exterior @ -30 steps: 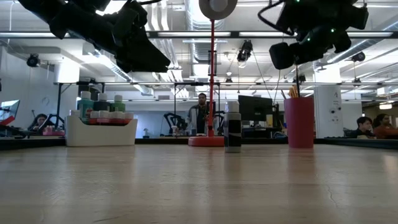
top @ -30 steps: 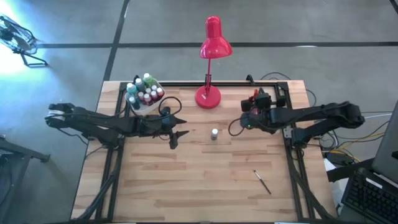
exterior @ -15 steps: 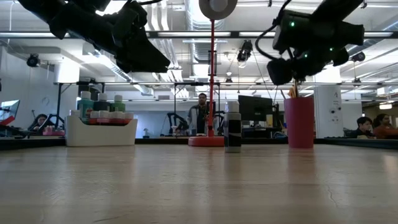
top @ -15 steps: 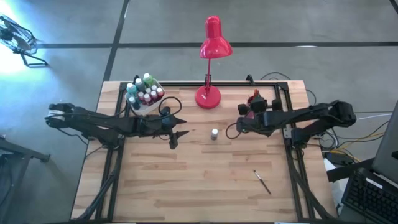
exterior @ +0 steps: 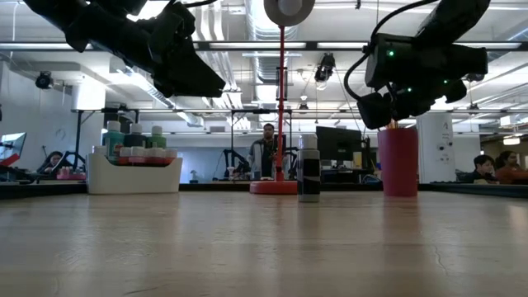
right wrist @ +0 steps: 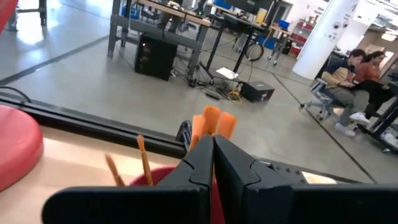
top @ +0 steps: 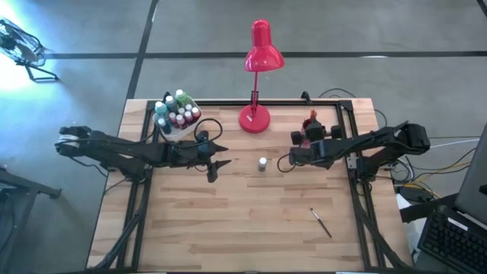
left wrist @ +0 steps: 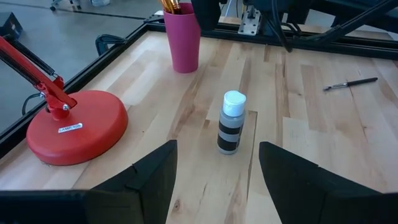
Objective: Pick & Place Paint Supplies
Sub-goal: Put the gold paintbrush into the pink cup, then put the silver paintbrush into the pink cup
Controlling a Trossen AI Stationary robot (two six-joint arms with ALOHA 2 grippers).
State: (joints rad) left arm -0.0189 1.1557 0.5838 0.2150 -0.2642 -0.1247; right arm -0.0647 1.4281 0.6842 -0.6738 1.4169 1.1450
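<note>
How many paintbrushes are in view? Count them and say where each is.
3 for certain: one paintbrush lies loose on the table's front right; two thin handles stand in the pink cup at the back right. Orange tips there may be more, partly hidden.

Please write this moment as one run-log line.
left claw: open, facing bottle | right claw: shut, above pink cup | brush: on table

Grey concrete floor [top: 365,30], white pillar [right wrist: 317,31], seated people [right wrist: 354,65]
</note>
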